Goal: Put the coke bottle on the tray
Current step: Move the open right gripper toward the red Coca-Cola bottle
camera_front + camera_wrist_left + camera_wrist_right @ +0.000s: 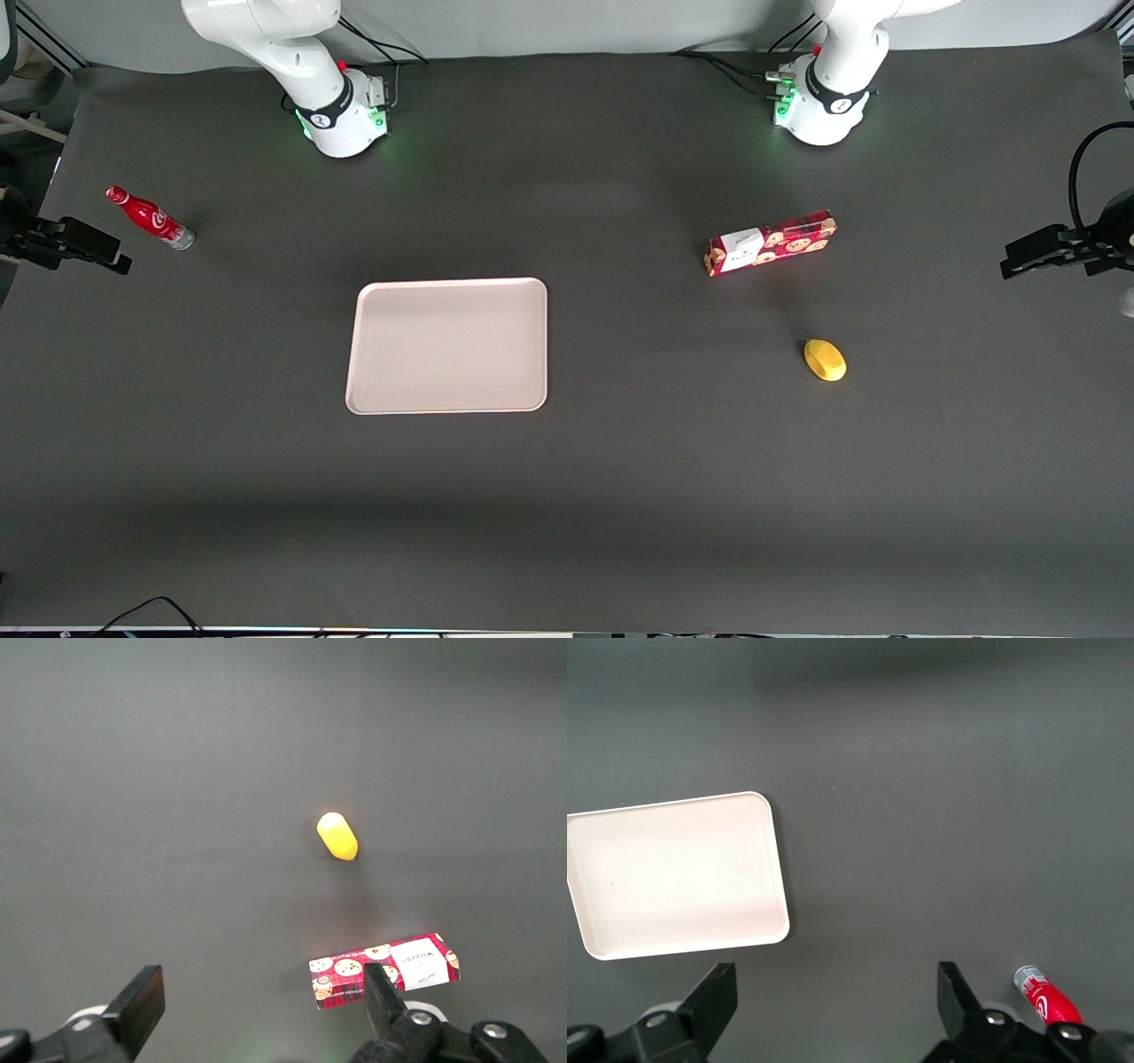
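The coke bottle (pixel 149 217) is small and red with a red cap, a white logo and a silvery base. It is on the dark table near the working arm's end, and it lies on its side. It also shows in the right wrist view (pixel 1045 997), beside one finger. The tray (pixel 447 285) is pale pinkish-beige and empty. It sits mid-table, nearer the front camera than the bottle, and also shows in the right wrist view (pixel 673 873). My right gripper (pixel 89 246) (pixel 834 970) is open and empty.
A red cookie box (pixel 771 244) (pixel 385 970) lies toward the parked arm's end of the table. A small yellow object (pixel 825 360) (pixel 337 835) sits nearer the front camera than the box. Both arm bases stand at the table's back edge.
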Robot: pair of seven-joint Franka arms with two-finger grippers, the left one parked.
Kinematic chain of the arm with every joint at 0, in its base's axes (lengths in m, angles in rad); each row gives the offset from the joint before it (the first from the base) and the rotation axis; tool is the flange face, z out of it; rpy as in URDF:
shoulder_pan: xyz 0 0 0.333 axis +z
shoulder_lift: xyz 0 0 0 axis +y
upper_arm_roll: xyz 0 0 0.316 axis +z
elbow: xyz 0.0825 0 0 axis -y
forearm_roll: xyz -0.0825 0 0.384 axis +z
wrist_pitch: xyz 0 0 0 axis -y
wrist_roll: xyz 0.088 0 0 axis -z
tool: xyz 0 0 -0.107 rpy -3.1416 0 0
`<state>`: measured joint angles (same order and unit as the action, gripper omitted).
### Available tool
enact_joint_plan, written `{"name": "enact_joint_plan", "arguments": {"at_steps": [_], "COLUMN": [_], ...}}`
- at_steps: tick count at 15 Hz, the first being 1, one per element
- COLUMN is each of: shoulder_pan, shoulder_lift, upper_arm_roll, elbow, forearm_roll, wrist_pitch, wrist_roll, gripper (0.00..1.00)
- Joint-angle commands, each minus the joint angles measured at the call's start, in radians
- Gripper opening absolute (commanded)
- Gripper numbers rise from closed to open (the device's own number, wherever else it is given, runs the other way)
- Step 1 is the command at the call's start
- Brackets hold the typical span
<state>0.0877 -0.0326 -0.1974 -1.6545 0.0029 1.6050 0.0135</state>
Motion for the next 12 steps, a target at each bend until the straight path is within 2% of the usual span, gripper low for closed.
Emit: {"name": "enact_joint_plan", "arguments": {"at_steps": [1,2,7,10,12], "shoulder_pan": [0.003,0.007,0.001,0.004,-0.002], "shoulder_lift": [0.02,0.02,-0.064,-0.157,-0.301], "upper_arm_roll": [-0.002,0.004,0.018,0.007,-0.023], "elbow": [0.036,0.038,-0.097,-0.23,-0.435], "forearm_roll": [-0.024,-0.046,-0.057,-0.153,-0.199], "wrist_pitch": [-0.01,-0.011,-0.004,0.032,0.142], "wrist_roll": [-0.003,-0.003,0.003,0.01,0.008], "gripper": [1.0,1.0,1.0,1.0,1.0]}}
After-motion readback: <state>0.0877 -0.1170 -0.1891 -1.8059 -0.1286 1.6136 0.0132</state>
